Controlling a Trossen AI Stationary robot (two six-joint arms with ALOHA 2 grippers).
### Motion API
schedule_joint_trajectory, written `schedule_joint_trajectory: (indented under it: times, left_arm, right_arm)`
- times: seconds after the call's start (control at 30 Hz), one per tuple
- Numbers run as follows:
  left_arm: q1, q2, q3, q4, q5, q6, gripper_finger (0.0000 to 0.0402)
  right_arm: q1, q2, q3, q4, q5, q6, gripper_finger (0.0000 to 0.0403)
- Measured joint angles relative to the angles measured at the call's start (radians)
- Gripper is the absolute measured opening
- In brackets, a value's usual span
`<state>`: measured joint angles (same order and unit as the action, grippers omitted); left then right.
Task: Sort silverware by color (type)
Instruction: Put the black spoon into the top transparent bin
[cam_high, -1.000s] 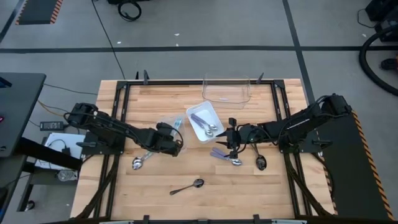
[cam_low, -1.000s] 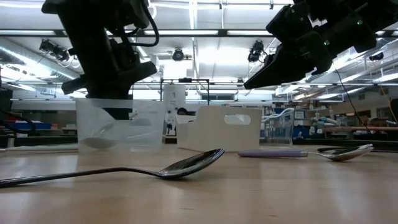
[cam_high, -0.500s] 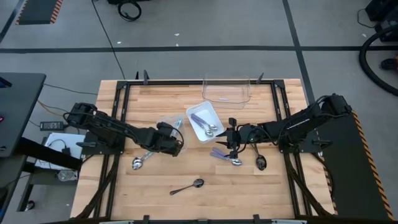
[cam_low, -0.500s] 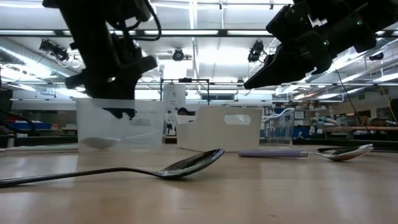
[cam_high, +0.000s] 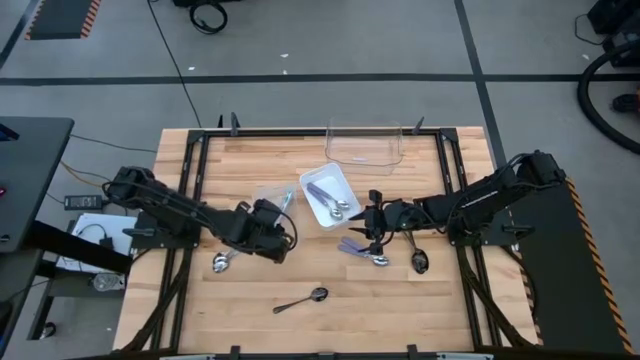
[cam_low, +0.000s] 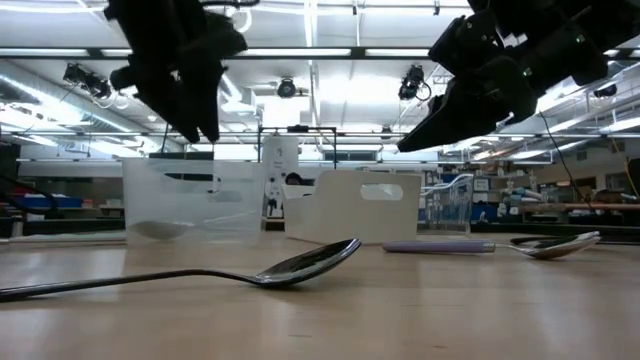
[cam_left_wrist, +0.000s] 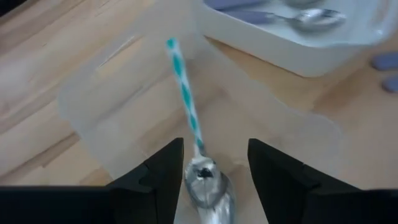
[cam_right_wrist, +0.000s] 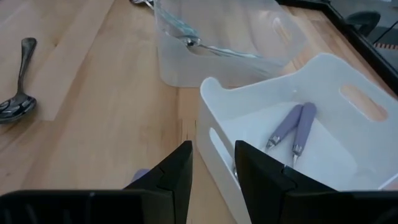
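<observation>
At centre-left of the high view, the left hand (cam_high: 272, 232) hides part of the clear plastic container (cam_high: 268, 196); its fingers stand apart, empty. Inside lies a teal-striped spoon (cam_left_wrist: 189, 127), bowl nearest the fingers. The white rectangular bin (cam_high: 330, 196) holds purple-handled spoons (cam_right_wrist: 292, 130), heads in view. At centre-right, the right hand (cam_high: 371, 222) gapes over the wooden desk (cam_high: 420, 310).

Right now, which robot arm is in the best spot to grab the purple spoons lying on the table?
Probably the right arm. Its open, empty pincer hovers right beside the purple-handled spoons and the white bin already holding purple ones. The left pincer is farther off, open above the clear container with the teal-striped spoon.
</observation>
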<state>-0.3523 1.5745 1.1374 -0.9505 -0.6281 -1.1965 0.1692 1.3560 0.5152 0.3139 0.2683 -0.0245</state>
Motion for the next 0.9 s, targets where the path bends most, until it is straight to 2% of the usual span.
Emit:
schedule_joint_trajectory:
  times: [0.17,0.4,0.57,0.9]
  left_arm:
    - [-0.059,0.0,0.035,0.051,-0.021,0.144,0.0188]
    - [-0.124,0.003,0.036,0.233,-0.056,0.443,0.0188]
    - [-0.136,0.006,0.035,0.309,-0.053,0.476,0.0188]
    - [-0.137,0.068,0.034,0.413,0.089,0.527,0.0188]
  right_arm:
    - [0.002,0.0,0.0,-0.044,-0.002,0.014,0.013]
    - [0.003,0.0,0.0,-0.11,-0.098,0.064,0.013]
    - [0.053,0.0,0.0,-0.137,-0.077,0.108,0.013]
    - [0.132,-0.001,0.045,-0.272,0.026,0.196,0.013]
